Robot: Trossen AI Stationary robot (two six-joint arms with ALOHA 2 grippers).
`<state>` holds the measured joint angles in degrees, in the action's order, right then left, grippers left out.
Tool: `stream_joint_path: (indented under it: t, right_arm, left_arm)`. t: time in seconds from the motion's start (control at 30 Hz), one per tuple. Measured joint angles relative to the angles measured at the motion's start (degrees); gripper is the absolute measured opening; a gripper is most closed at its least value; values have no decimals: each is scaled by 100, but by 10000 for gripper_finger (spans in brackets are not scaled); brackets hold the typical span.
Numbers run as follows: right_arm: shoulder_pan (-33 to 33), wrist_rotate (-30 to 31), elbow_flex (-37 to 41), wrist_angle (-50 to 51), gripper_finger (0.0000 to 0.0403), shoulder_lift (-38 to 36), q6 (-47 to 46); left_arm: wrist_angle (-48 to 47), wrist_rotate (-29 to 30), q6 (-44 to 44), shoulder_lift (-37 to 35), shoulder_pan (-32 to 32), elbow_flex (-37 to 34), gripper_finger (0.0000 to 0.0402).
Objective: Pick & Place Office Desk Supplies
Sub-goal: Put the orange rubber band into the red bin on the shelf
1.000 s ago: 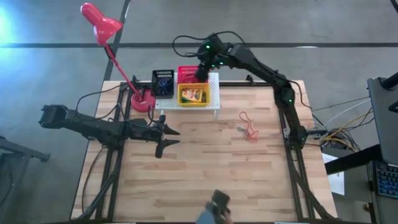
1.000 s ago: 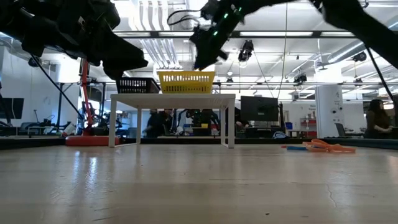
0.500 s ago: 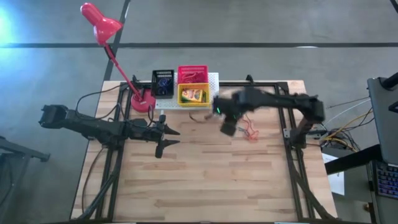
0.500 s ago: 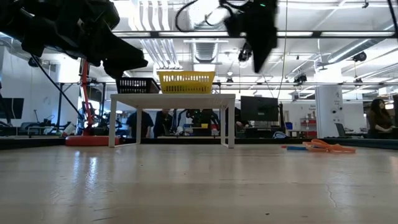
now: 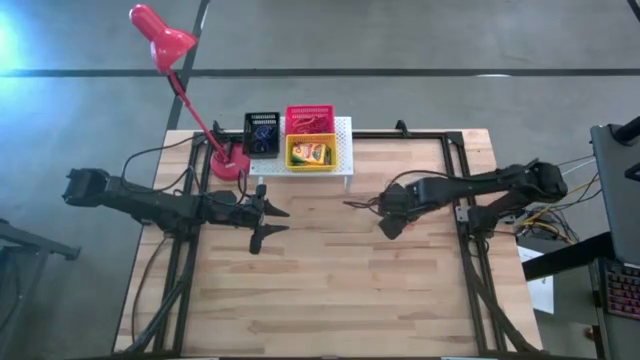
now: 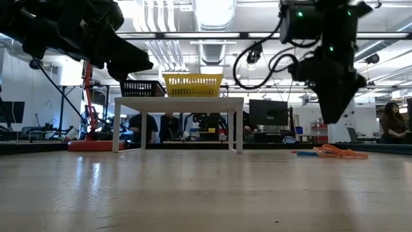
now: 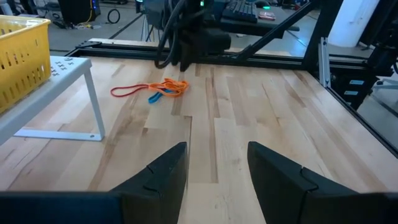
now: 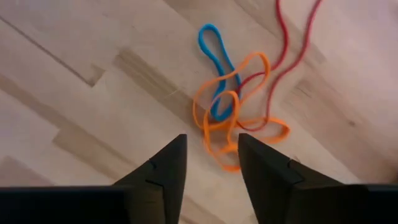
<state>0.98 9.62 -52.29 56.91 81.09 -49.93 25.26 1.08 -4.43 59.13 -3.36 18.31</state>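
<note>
A tangle of orange, blue and red rubber bands (image 8: 239, 112) lies flat on the wooden table, right of the white stand; the left wrist view shows the bands (image 7: 155, 90) too. My right gripper (image 8: 211, 155) hangs open just above them, fingers pointing down, not touching; in the low view this gripper (image 6: 335, 109) is clear of the bands (image 6: 335, 152). On the stand sit a black basket (image 5: 262, 132), a red basket (image 5: 310, 118) and a yellow basket (image 5: 311, 160) with a crayon box inside. My left gripper (image 5: 268, 222) waits open, left of centre.
The white perforated stand (image 5: 345, 150) sits at the far edge of the table with the red desk lamp (image 5: 228, 160) beside it on the left. Dark frame rails run along the table's left and right sides. Bare wood lies toward the near edge.
My right gripper has swung from above the red basket at the far edge, toward the near and right side of the table, and come down over the rubber bands. The bands have stayed where they lay.
</note>
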Motion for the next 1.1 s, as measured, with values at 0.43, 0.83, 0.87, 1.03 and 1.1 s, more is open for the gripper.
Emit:
stream_joint_path:
  t: [0.43,0.83,0.87,1.03,1.1]
  right_arm:
    - [209,384,1442,-1430,142,-93,190]
    - [205,159,1491,-1906,14,-213,590]
    - [205,78,1446,-1880,13,-266,615]
    - [209,-603,1096,-1764,13,-616,644]
    - [207,-1031,934,-1775,13,-761,666]
  left_arm:
    - [44,74,-138,0,2,0,173]
    - [131,131,-208,0,2,0,173]
    - [137,131,-208,0,2,0,173]
    - [201,131,-208,0,2,0,173]
    - [203,131,-208,0,2,0,173]
